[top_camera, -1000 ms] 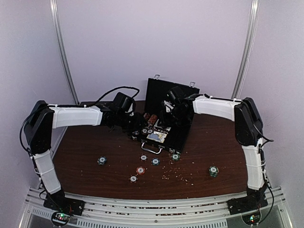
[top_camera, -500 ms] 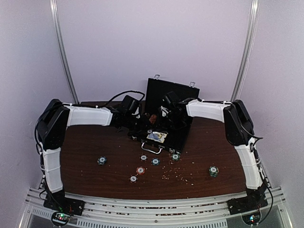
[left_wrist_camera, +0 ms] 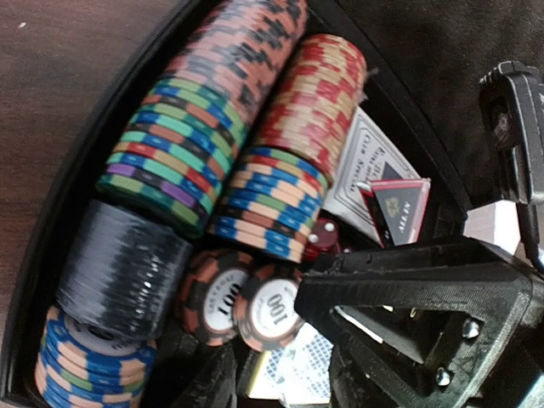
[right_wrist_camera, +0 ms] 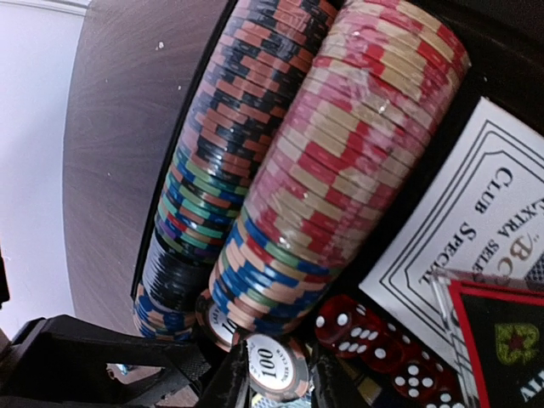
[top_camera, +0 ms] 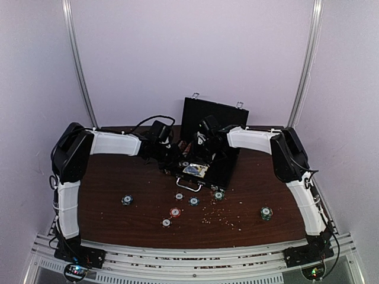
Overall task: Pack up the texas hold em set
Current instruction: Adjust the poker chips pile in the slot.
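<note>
"Pinching anything, were they?"
"The right pincer [right_wrist_camera: 276, 378] nipped a chip [right_wrist_camera: 272, 363]; the left pincer [left_wrist_camera: 282, 384], I couldn't tell. Both sat inside the open case [top_camera: 210, 113], far centre of the worktop [top_camera: 118, 177]."

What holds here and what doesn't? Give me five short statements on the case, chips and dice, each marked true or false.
1. The case has its lid standing open. True.
2. Every chip is packed away. False: several loose chips lie on the table.
3. Red dice lie in the case beside the chip rows. True.
4. The right end effector hovers over the table's loose chips. False: it is inside the case, with one chip between its fingers.
5. That chip reads 500. False: it reads 100.
</note>
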### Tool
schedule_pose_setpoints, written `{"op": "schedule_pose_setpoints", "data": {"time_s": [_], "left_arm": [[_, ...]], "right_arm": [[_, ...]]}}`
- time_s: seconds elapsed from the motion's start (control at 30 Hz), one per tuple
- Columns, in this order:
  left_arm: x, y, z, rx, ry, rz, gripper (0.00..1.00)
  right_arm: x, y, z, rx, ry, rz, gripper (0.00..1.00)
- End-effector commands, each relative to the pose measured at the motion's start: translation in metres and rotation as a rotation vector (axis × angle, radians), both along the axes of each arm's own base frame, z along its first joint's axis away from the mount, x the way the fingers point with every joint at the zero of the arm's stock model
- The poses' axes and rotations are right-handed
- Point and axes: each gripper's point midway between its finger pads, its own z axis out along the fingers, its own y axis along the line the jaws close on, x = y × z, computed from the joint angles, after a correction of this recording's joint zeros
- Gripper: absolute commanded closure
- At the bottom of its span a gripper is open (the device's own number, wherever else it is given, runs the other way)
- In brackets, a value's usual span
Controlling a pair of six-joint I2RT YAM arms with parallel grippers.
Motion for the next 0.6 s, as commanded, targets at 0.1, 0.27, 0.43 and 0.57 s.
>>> {"op": "schedule_pose_setpoints", "data": {"time_s": [0.1, 0.27, 0.43, 0.57], "left_arm": [[0.009, -0.003, -0.004, -0.036, 0.003, 0.007, 0.61], [0.007, -0.005, -0.011, -0.039, 0.020, -0.001, 0.61], [0.003, 0.002, -0.019, -0.004, 0.040, 0.010, 0.62], [0.000, 0.006, -0.022, 0.009, 0.053, 0.017, 0.62]], "right_arm": [[-0.004, 0.006, -0.017, 0.031, 0.059, 0.016, 0.76], [-0.011, 0.007, -0.021, 0.042, 0.080, 0.035, 0.77], [-0.015, 0.009, -0.025, 0.045, 0.092, 0.050, 0.78], [-0.015, 0.009, -0.026, 0.049, 0.092, 0.054, 0.78]]}}
